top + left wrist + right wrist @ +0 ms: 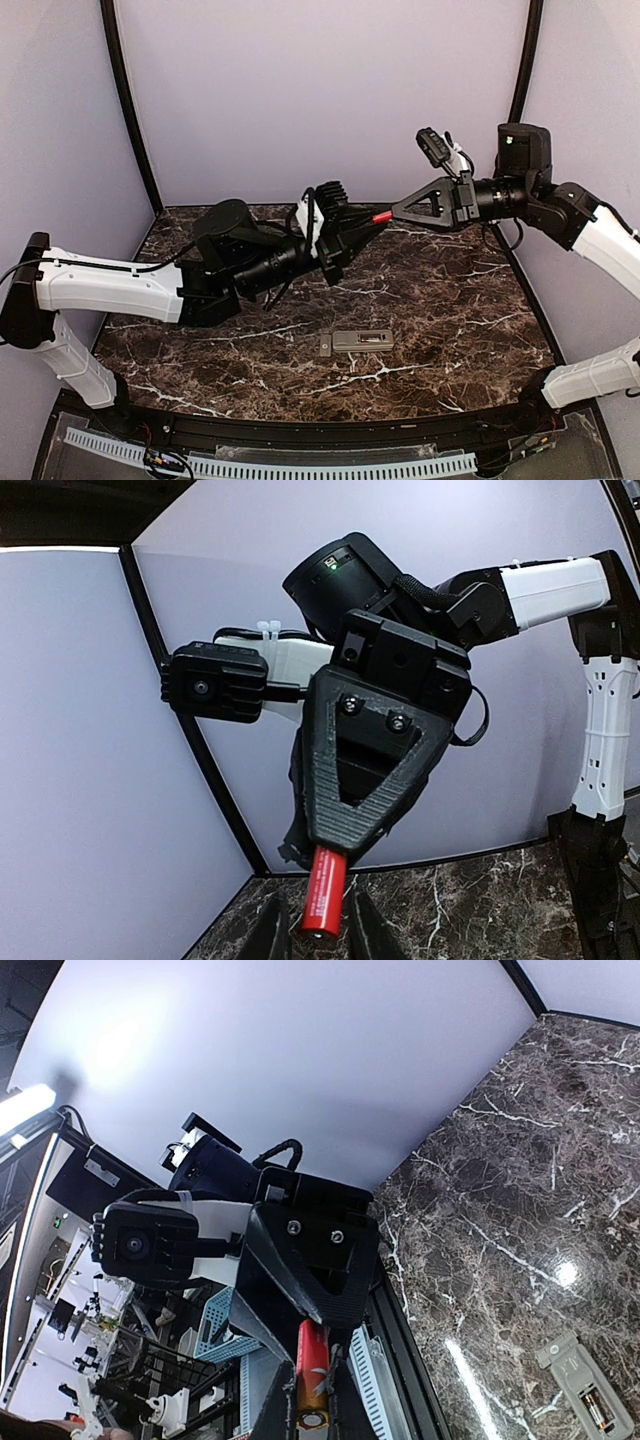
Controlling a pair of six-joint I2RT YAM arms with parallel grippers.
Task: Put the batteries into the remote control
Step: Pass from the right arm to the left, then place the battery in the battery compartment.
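Your table, a dark slab veined like marble, fills the floor between the pale walls. Over it your two arms meet in the air. The left arm reaches in from the left side, low and nearly level. The right arm comes in from the right at much the same height. Their ends face each other nose to nose above the far middle of the table.

Your right pincer is clamped tight on the battery, a small red cell that sticks straight out past its fingertips toward the left arm. Your left pincer sits around the battery's free end. In the left wrist view its two fingers stand either side of the red cell, with only a thin dark sliver showing on each side. You cannot tell from these views whether they touch it or grip it. In the right wrist view the cell runs from the right pincer's own fingers up to the tip of the left pincer.

The remote control lies flat on the table near the front middle, well apart from both pincers. Its grey back is up and the battery recess is exposed. A small grey piece sits at its left end; whether it is attached or loose you cannot tell. A battery lies in the recess.
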